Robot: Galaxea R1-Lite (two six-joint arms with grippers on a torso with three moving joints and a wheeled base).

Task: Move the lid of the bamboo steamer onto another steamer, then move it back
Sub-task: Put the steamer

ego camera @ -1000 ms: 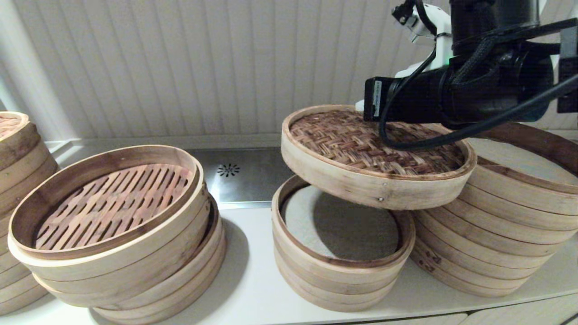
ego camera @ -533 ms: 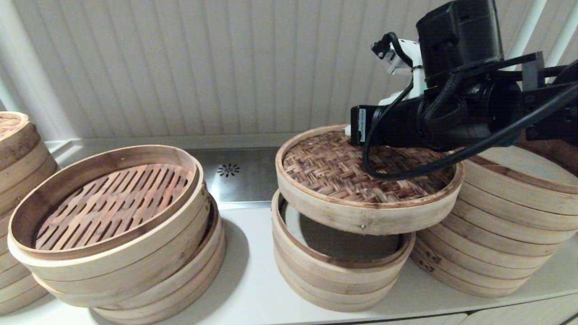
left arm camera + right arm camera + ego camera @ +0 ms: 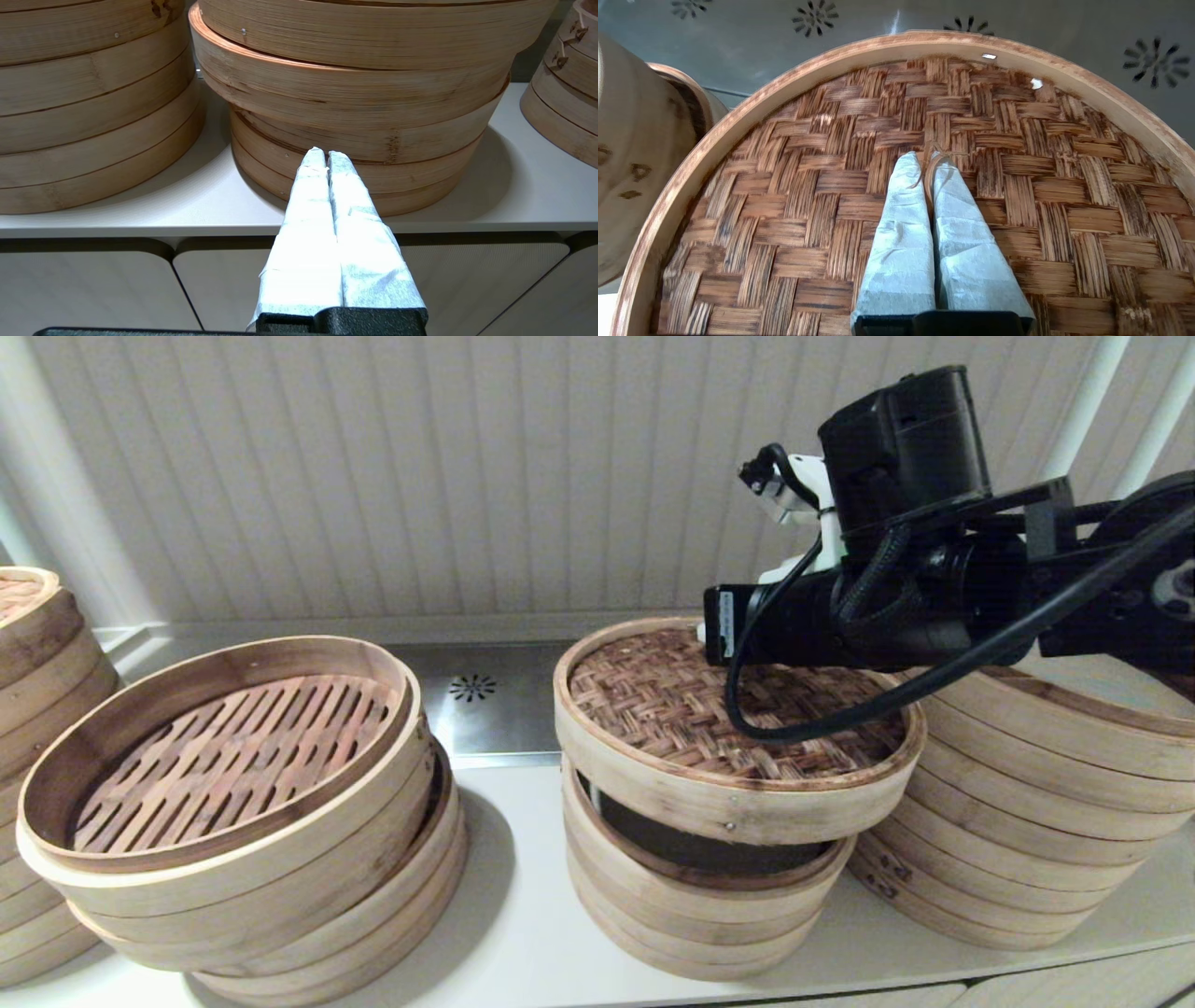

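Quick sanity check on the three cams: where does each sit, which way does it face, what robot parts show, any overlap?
Head: on the robot's head, facing forward and down at the counter; shows the right arm over the bamboo steamer lid.
Left wrist: low, before the counter's edge, facing the leaning stack side-on; shows the shut left gripper.
Right wrist: above the lid, looking down; shows the right gripper pinching its thin loop.
Shared: head and right wrist both show the lid.
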